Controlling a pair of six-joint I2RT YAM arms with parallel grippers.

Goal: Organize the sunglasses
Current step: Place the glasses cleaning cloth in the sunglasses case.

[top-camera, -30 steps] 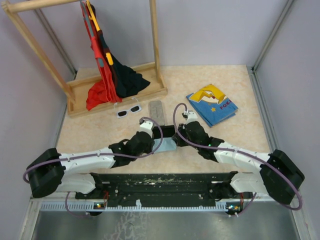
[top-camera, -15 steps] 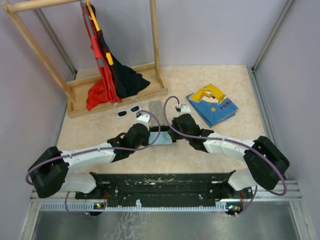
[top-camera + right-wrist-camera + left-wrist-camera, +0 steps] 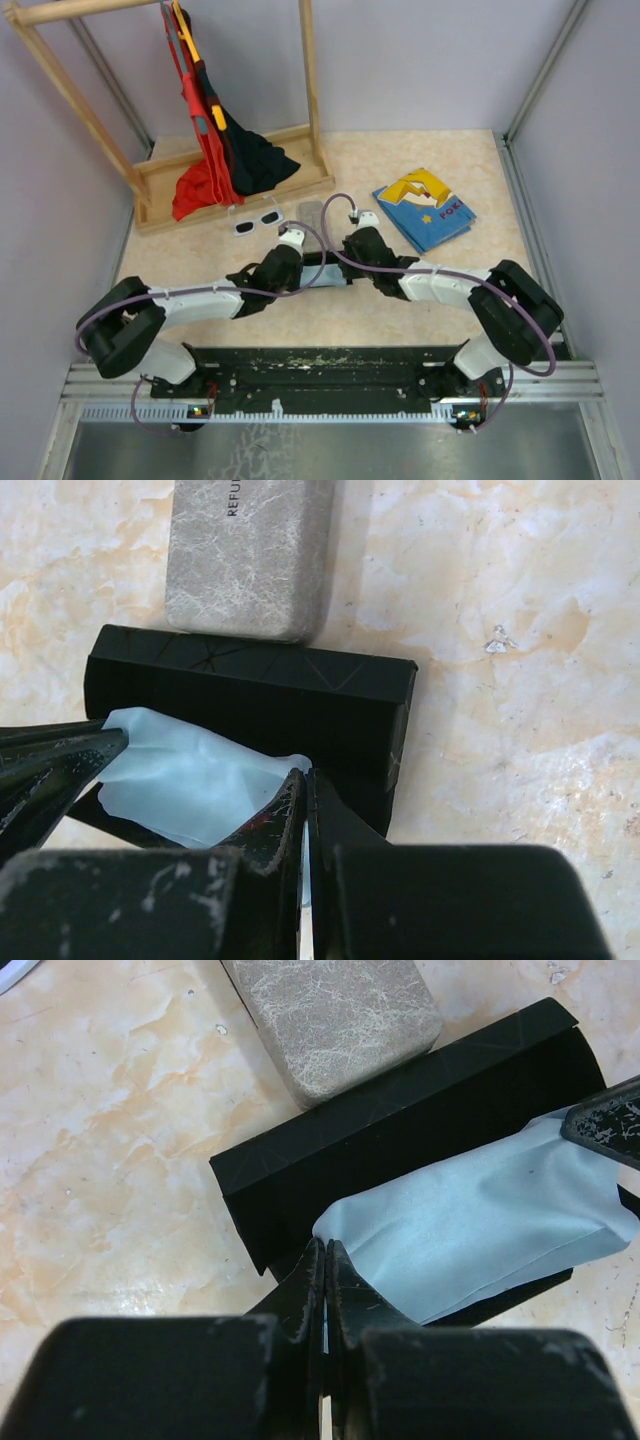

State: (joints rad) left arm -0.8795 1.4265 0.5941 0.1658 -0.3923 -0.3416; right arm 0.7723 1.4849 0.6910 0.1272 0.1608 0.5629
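Wooden rack point(image 3: 311, 90) (back left) stands clear.

A black case point(image 3: 250, 685) lies on the marbled tabletop point(image 3: 460, 270), with a pale blue cloth point(image 3: 470, 1225) stretched across its near side. A grey case point(image 3: 250, 555) sits just behind it. A blue and yellow book point(image 3: 424, 209) lies off to the right. At the back left stands a wooden rack point(image 3: 235, 185), and red clothes point(image 3: 200, 185) and black clothes point(image 3: 255, 160) hang from it onto its base.
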